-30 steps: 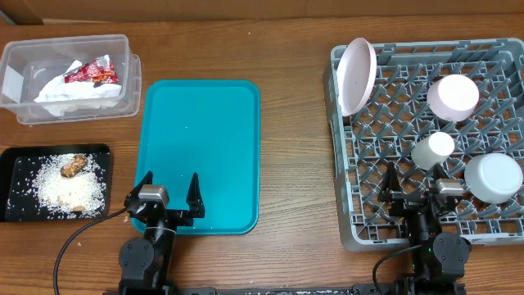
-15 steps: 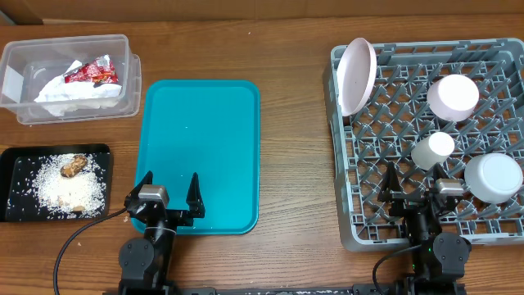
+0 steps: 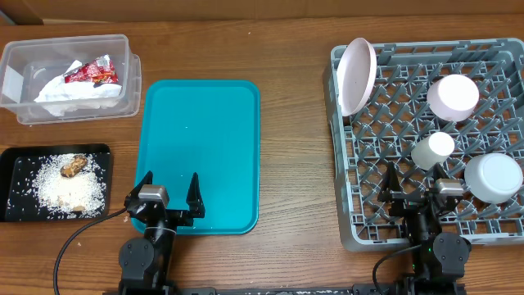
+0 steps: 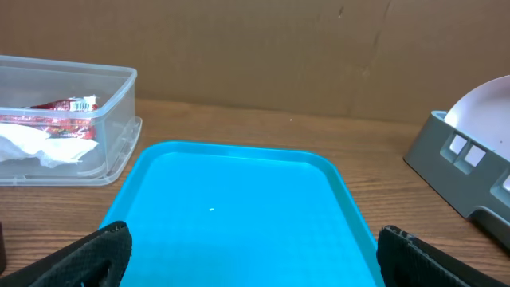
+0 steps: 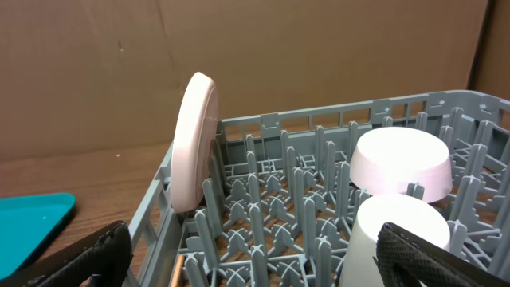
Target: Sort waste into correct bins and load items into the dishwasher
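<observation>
The grey dishwasher rack [image 3: 360, 147] on the right holds an upright pink plate [image 3: 357, 75], a pink bowl [image 3: 453, 97], a white cup [image 3: 432, 150] and a white bowl [image 3: 494, 177]. The teal tray [image 3: 201, 152] is bare. My left gripper [image 3: 170, 195] is open and empty over the tray's near edge [image 4: 247, 239]. My right gripper [image 3: 413, 187] is open and empty over the rack's near part, with the plate [image 5: 194, 139], pink bowl [image 5: 396, 162] and white cup [image 5: 398, 231] ahead of it.
A clear bin [image 3: 70, 78] at the back left holds a white napkin and a red wrapper [image 3: 92, 72]; it also shows in the left wrist view [image 4: 64, 123]. A black tray [image 3: 53, 182] at the left holds rice and food scraps.
</observation>
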Controlling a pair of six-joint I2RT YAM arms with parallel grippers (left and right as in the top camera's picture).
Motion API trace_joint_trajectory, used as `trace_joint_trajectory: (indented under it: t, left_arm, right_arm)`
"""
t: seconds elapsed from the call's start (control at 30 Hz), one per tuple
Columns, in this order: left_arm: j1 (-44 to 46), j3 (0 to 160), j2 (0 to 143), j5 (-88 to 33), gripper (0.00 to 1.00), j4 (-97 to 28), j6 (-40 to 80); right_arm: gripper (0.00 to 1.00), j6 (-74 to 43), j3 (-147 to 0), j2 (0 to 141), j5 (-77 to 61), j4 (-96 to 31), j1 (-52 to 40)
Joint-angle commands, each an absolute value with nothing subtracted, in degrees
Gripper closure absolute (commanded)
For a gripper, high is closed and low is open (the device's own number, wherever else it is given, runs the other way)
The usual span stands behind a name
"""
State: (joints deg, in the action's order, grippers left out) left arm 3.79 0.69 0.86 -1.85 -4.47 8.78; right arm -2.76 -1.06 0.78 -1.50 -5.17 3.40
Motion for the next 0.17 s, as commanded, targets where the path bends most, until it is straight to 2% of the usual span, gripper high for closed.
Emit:
trace_joint_trajectory:
  t: [0.0, 0.13]
  left_arm:
    - [4.1, 0.3, 0.2, -1.1, 0.00, -4.4, 7.7]
    - [4.1, 0.3, 0.2, -1.1, 0.00, -4.4, 7.7]
  right_arm:
    - [0.00, -1.9, -0.5, 0.2, -1.6, -4.8, 3.7]
    - [0.00, -1.9, -0.5, 0.2, -1.5, -4.8, 3.7]
